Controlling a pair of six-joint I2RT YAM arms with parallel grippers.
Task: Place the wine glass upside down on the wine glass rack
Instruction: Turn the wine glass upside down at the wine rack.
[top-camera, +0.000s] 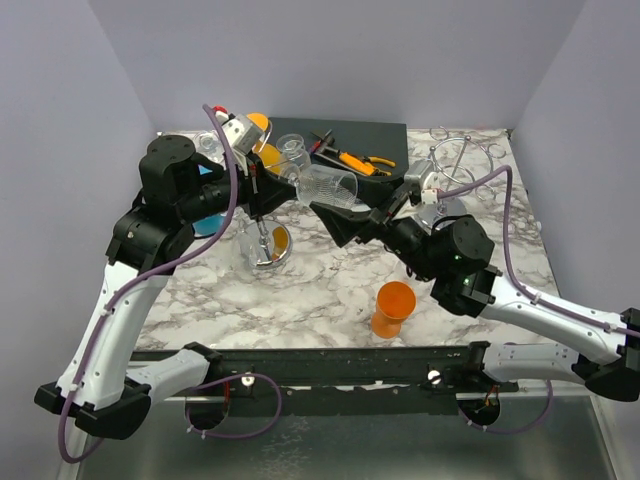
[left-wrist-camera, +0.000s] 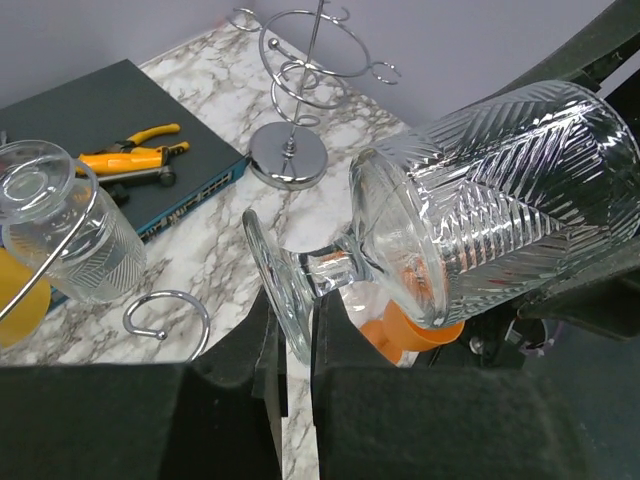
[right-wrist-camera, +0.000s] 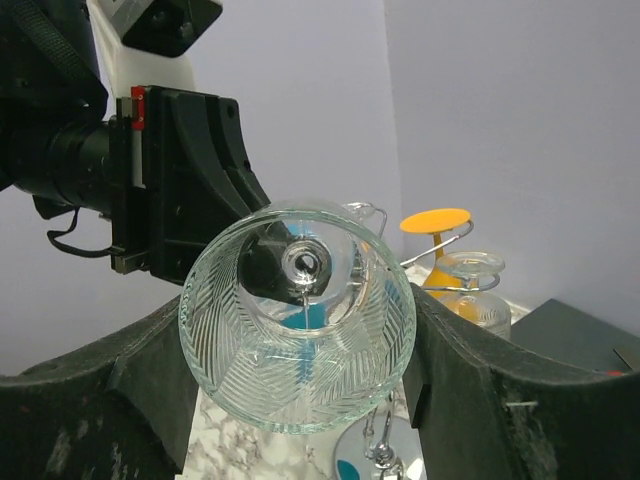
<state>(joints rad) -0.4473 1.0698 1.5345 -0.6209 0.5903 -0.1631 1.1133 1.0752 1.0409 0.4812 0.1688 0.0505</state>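
A clear wine glass (top-camera: 327, 186) with a herringbone pattern lies horizontal in the air between my two arms. My left gripper (top-camera: 262, 190) is shut on the edge of its foot (left-wrist-camera: 275, 290), as the left wrist view shows (left-wrist-camera: 298, 340). My right gripper (top-camera: 348, 218) has its fingers pressed on both sides of the bowl (right-wrist-camera: 300, 320), whose mouth faces the right wrist camera. A chrome wine glass rack (top-camera: 452, 160) with bare rings stands at the back right and also shows in the left wrist view (left-wrist-camera: 290, 155).
A second rack (top-camera: 262, 245) at the left holds an upside-down orange glass (right-wrist-camera: 437, 222) and a clear one (right-wrist-camera: 470, 268). An orange cup (top-camera: 392, 308) stands at the front. A dark box (top-camera: 345, 135) at the back carries yellow pliers (top-camera: 357, 160).
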